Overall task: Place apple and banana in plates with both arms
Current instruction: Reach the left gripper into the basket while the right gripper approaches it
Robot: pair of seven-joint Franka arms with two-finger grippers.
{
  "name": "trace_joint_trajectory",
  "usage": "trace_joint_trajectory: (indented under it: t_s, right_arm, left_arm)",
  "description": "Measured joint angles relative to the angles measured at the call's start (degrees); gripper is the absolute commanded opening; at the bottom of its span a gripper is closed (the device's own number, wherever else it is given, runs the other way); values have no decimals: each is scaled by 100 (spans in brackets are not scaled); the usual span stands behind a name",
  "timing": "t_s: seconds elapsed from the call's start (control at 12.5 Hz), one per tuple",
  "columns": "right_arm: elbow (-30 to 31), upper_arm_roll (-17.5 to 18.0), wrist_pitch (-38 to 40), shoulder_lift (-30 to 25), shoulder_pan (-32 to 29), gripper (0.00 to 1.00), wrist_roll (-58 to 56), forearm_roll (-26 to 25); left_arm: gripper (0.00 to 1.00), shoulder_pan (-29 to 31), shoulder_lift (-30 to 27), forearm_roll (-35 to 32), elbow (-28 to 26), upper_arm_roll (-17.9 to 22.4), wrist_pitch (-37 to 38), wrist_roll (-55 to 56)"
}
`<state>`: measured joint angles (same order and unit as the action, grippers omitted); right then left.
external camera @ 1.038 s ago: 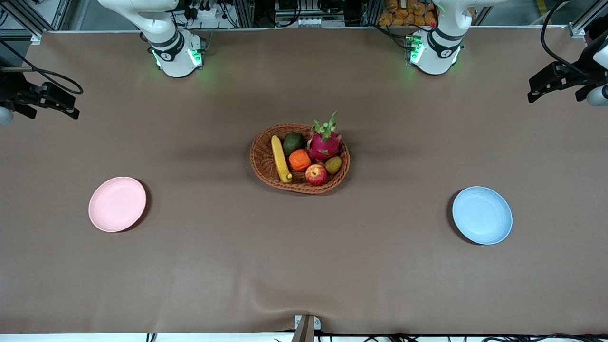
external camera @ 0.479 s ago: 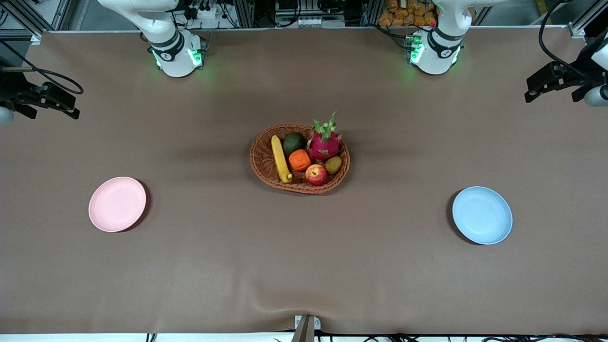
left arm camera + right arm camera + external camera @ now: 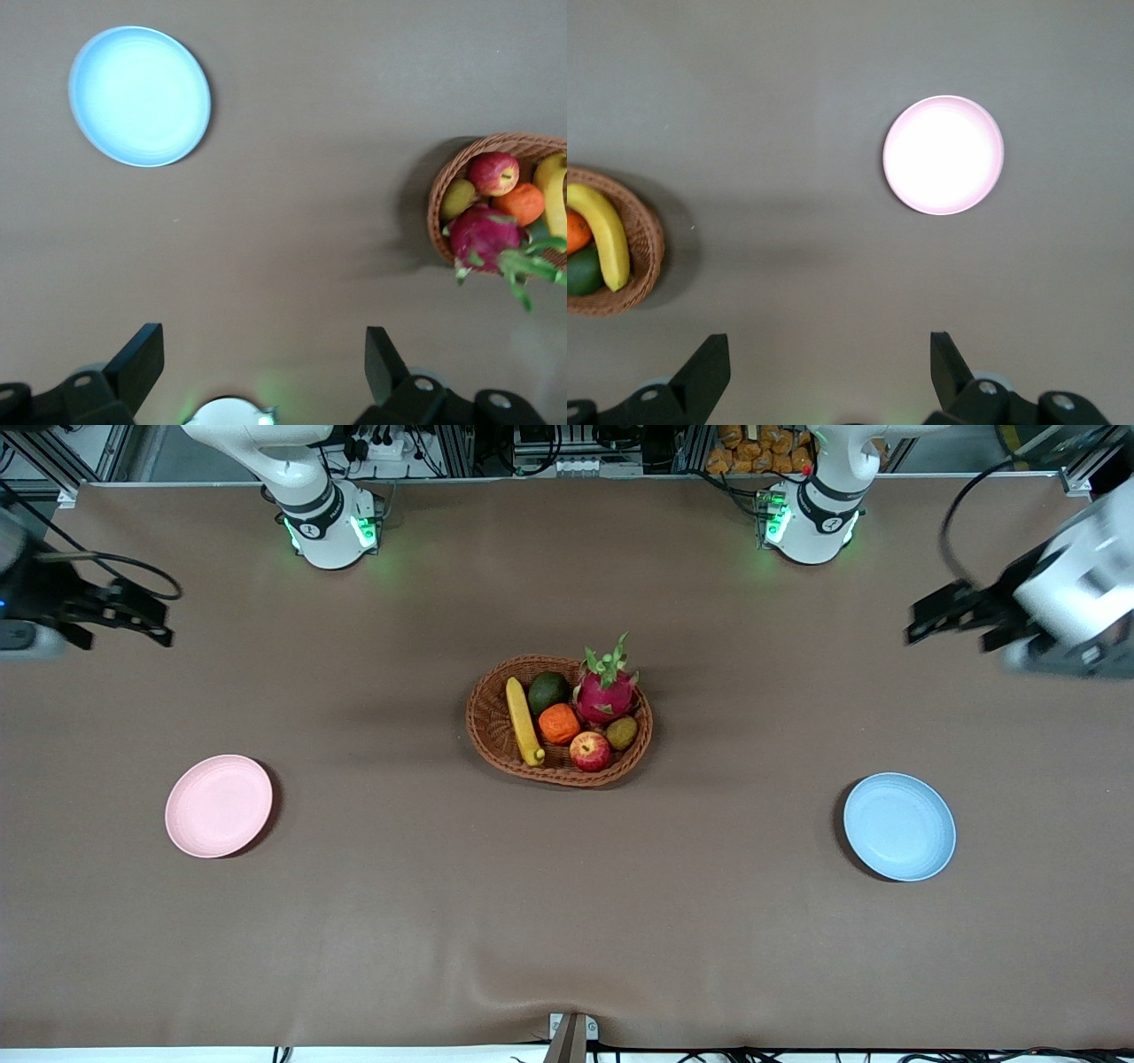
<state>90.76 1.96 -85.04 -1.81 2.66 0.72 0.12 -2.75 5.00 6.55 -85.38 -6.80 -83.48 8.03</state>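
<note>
Front view change: I see both arms swinging inward since a second ago (approach starting)
Left end effector: wide open, empty, over bare desk
Right end effector: wide open, empty
Apple, banana: untouched in basket

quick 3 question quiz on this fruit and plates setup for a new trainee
1. True or false: the apple lies in the basket.
2. Which plate lies toward the left arm's end of the table: A) pink plate B) blue plate?
3. Fill in: the left gripper and right gripper are both ____, and neither is holding anything.

Key:
1. True; the banana lies in the basket too.
2. B.
3. Open; each is up over bare table near its own arm's end.
</note>
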Motion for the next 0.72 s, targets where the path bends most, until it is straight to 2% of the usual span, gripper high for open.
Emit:
trace_joint_trajectory:
  t_s: [0.4,0.72]
  right_arm:
    - [20,26,-240,961,802,100,58,176]
    - [-11,17,-308,1548,885,100,63,481]
  left_arm:
    - [100,-1094,963,6,18,-134,-1186,1633]
    - [100,-2073,1738,6,-29,-143,-2254,3165]
